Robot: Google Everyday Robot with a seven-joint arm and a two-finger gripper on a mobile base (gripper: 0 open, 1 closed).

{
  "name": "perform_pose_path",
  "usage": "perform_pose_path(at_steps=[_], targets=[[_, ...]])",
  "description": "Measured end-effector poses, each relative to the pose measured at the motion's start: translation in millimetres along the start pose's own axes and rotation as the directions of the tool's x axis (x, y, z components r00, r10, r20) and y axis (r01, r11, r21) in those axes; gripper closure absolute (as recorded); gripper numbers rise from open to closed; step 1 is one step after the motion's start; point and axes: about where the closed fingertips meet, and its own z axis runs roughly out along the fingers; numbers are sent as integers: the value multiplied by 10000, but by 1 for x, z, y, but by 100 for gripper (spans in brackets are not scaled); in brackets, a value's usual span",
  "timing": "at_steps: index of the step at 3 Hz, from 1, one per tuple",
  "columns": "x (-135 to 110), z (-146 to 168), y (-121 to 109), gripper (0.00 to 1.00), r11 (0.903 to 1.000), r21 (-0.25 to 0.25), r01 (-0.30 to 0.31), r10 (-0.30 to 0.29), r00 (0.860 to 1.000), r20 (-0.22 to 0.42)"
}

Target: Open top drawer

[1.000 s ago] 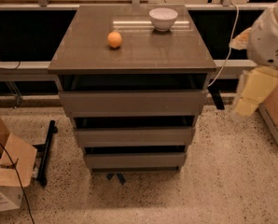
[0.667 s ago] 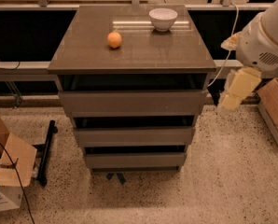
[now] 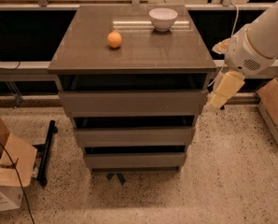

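The top drawer (image 3: 132, 102) is the widest of three grey-brown drawer fronts under the cabinet top. Its flat front has no handle, and a dark gap shows above it. My gripper (image 3: 219, 98) hangs from the white arm at the right, just off the right end of the top drawer's front. It points down and to the left, close to the cabinet's right edge.
An orange (image 3: 114, 39) and a white bowl (image 3: 163, 18) sit on the cabinet top (image 3: 134, 50). Two narrower drawers (image 3: 133, 136) lie below. Cardboard boxes stand at the left (image 3: 8, 171) and right (image 3: 275, 111). A black bar (image 3: 45, 150) lies on the floor at the left.
My arm and gripper have moved left, from well right of the cabinet to just beside the top drawer's right end. The drawers look the same.
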Motion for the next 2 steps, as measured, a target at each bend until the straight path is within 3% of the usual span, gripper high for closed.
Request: perform_pose_path(at_steps=[1,2], targets=[[1,15,8,0,9992,-125,-391,394,9990,190],[2,57,14,0,9930,-283,-1147,1168,9892,883]])
